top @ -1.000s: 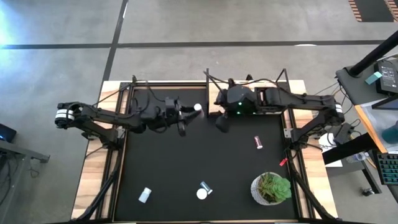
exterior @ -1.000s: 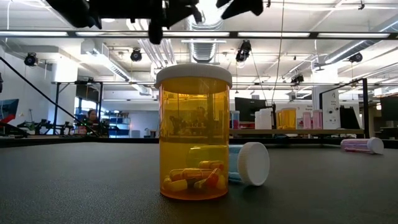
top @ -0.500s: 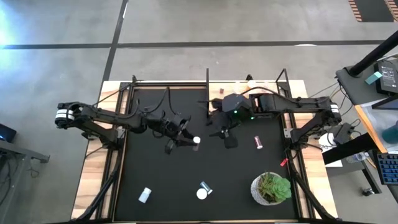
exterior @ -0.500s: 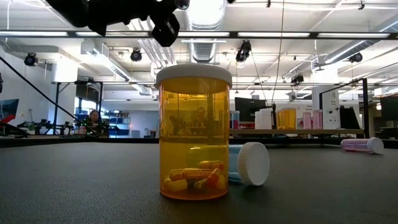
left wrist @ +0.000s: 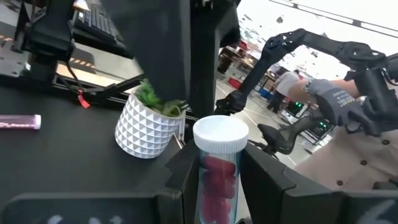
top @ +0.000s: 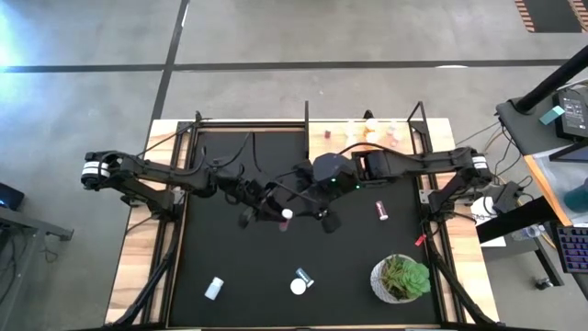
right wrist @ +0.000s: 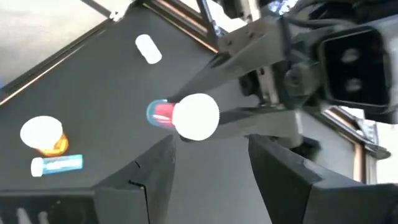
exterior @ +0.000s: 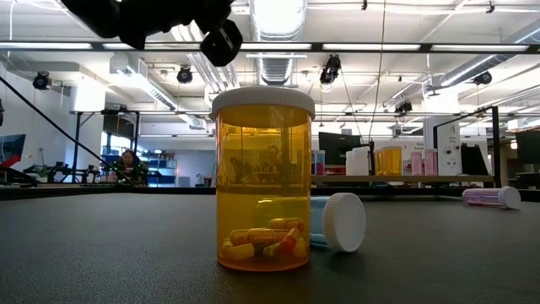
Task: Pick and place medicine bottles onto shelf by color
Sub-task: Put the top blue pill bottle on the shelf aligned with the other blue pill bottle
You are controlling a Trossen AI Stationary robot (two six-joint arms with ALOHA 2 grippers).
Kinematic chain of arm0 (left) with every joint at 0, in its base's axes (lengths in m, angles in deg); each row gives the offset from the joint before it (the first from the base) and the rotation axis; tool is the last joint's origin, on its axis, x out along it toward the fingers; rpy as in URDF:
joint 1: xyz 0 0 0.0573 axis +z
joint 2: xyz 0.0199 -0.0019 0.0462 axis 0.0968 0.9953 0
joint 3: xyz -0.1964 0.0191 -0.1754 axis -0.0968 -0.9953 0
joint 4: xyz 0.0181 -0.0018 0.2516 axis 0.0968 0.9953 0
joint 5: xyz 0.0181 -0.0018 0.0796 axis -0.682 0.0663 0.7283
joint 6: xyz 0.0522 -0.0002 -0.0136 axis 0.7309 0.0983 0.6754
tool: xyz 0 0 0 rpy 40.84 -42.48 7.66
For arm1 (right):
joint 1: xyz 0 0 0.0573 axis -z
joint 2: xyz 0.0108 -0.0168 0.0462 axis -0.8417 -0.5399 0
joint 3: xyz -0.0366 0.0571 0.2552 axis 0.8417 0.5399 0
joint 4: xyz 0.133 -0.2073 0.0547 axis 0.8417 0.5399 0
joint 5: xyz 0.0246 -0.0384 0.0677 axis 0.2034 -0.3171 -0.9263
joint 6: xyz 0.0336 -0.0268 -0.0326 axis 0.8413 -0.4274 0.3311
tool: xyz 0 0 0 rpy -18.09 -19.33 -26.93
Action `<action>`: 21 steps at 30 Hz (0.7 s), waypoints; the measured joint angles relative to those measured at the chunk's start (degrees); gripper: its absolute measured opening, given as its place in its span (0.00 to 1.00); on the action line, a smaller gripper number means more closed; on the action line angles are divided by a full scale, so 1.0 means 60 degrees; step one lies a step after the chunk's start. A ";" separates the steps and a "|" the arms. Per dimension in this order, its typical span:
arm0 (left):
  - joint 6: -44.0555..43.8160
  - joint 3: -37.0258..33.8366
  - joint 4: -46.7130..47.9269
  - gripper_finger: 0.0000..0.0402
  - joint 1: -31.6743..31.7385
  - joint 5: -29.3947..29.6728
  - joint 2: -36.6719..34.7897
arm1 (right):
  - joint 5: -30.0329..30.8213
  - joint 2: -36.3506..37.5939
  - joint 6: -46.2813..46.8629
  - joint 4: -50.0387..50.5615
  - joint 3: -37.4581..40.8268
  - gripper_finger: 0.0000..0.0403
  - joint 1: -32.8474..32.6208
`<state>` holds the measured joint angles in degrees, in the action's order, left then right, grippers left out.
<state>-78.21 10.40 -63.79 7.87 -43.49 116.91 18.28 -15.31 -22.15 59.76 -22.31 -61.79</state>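
Red bottle [left wrist: 219, 174], white cap. Orange bottle [exterior: 262, 190], white cap. Black mat [top: 230, 262]. White diamond-patterned pot [left wrist: 148, 127], green plant [top: 401, 275].

Two dark jointed arms, black cables, white wrist band, green indicator light

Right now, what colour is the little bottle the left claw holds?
Light-blue bottle with a white cap, clearest in the left wrist view.
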 joint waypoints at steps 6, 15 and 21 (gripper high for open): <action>0.0001 0.0000 -0.0006 0.21 -0.0019 -0.0018 0.0000 | -0.0582 -0.0362 0.0005 -0.0228 -0.0176 0.48 -0.0055; 0.0007 0.0000 -0.0005 0.21 -0.0015 -0.0018 0.0000 | -0.0729 -0.0413 -0.0059 -0.0474 -0.0199 0.48 -0.0047; 0.0015 0.0040 0.0003 0.21 -0.0015 -0.0028 0.0004 | -0.1132 -0.0633 -0.0060 -0.0480 -0.0194 0.48 -0.0046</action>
<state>-78.12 10.64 -63.78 7.77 -43.66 116.93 11.49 -19.10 -22.51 56.88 -23.48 -62.07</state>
